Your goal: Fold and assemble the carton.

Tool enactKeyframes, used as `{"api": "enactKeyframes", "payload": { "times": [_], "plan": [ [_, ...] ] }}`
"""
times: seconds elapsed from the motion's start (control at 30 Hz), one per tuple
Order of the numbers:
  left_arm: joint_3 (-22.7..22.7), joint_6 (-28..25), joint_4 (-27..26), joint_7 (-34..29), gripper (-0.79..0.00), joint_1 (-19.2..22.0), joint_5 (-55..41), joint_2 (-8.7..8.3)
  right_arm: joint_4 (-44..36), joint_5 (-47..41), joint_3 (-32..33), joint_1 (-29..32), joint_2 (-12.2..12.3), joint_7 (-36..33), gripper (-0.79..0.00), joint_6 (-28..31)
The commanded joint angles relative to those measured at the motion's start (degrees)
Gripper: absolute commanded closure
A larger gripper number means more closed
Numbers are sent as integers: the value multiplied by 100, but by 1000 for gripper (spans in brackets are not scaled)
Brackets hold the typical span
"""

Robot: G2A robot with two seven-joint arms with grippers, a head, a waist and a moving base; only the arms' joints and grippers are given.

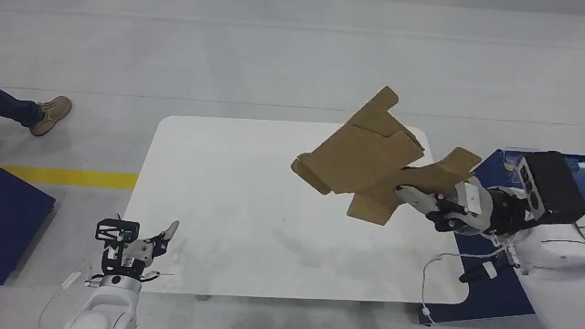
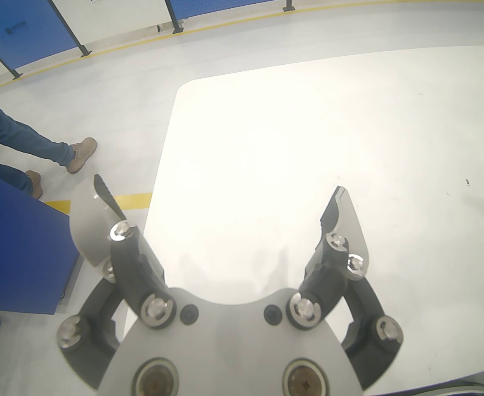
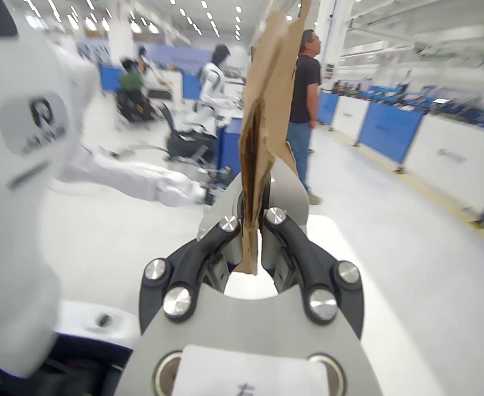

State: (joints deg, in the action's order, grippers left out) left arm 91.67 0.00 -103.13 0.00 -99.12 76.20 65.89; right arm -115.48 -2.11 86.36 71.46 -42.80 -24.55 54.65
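Brown cardboard carton, flat and unfolded, up in the air over the right edge of the table, toward the far right corner. Looks clear of the tabletop, partly overhanging that edge.

Pinched by one flap in the right pincer, jaws closed hard on the board, edge-on in the wrist view. Nothing else supporting it.

Left pincer spread wide, empty, sitting at the near left corner of the table, well apart from the carton.

Risks, as judged from here:
- Single-flap grip on a big floppy sheet: could swing, twist or slip out on any quick move.
- Could crease or tear the flap at the pinch point rather than on a score line.
- Could drop off the right edge if released there; better brought in over mid-table first.
- Long reach for the left side; a poor approach may knock the sheet out of the grip.
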Motion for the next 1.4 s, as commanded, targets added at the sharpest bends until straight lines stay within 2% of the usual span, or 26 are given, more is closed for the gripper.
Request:
{"api": "enactKeyframes", "payload": {
  "times": [0.0,0.13,0.23,0.43,0.97,1.03,1.2,1.37],
  "plan": [
    [0,0,0,0,-785,0,0,0,208,-1853,-443,-89,53,-910,0,-250],
    [0,0,0,0,-785,0,0,0,868,-4138,-1280,-158,72,-2366,0,-1099],
    [0,0,0,0,-785,0,0,0,1193,-4914,-1569,-253,31,-3166,0,-1363],
    [0,0,0,0,-785,0,0,0,1802,-6010,-2039,-526,-113,-4141,0,-2060],
    [0,0,0,0,-785,0,0,0,1842,-5972,-2027,-559,-116,-4170,0,-2055],
    [0,0,0,0,-785,0,0,0,1713,-6143,-2026,-502,-140,-3951,0,-2295],
    [0,0,0,0,-785,0,0,0,1515,-7884,-2004,-297,-222,-4080,0,-3286],
    [0,0,0,0,-785,0,0,0,1439,-10631,-1986,-31,-341,-3874,0,-5229]
  ]
}}
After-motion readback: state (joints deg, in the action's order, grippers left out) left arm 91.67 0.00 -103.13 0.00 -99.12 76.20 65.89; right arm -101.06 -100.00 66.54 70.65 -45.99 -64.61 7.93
